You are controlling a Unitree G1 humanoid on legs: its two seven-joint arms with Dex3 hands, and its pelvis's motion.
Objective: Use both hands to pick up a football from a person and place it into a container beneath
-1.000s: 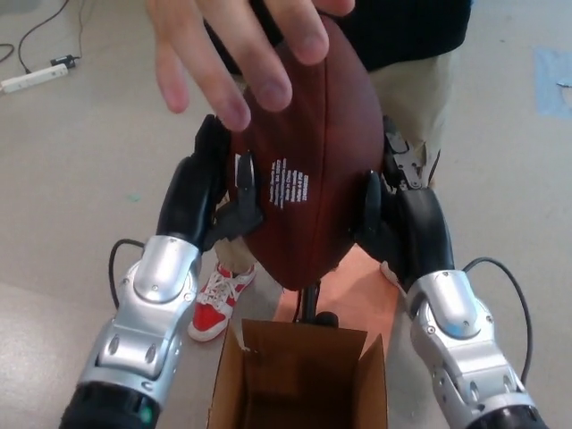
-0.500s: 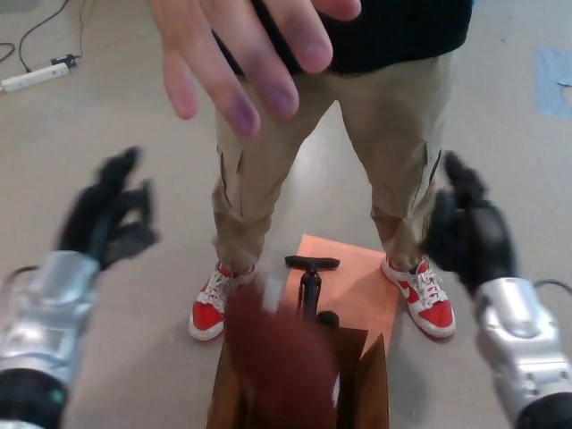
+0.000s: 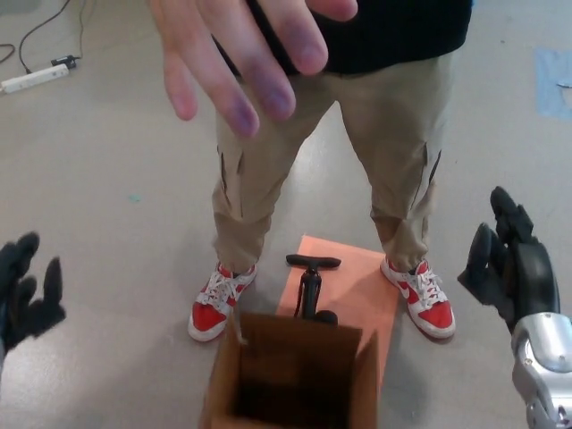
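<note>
Now we see the cardboard box [image 3: 290, 375] on the floor; no football shows inside its dark interior. Left robot hand [image 3: 22, 290] and right robot hand [image 3: 505, 264] flank it, fingers spread, empty.

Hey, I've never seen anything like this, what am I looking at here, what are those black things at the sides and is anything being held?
This picture comes from a camera on a humanoid robot's head, looking down at the floor in front of it. The black shapes at the edges are its own hands: the left robot hand at picture left, the right robot hand at picture right on a silver forearm. Both are spread wide apart with fingers open, holding nothing.

Facing the robot stands a person in tan trousers and red and white shoes. The big blurred hand at the top is the person's hand, also empty.

On the floor below sits an open cardboard box. Behind it a black hand pump stands on an orange mat. No football shows; the box's inside is too dark to see.
</note>
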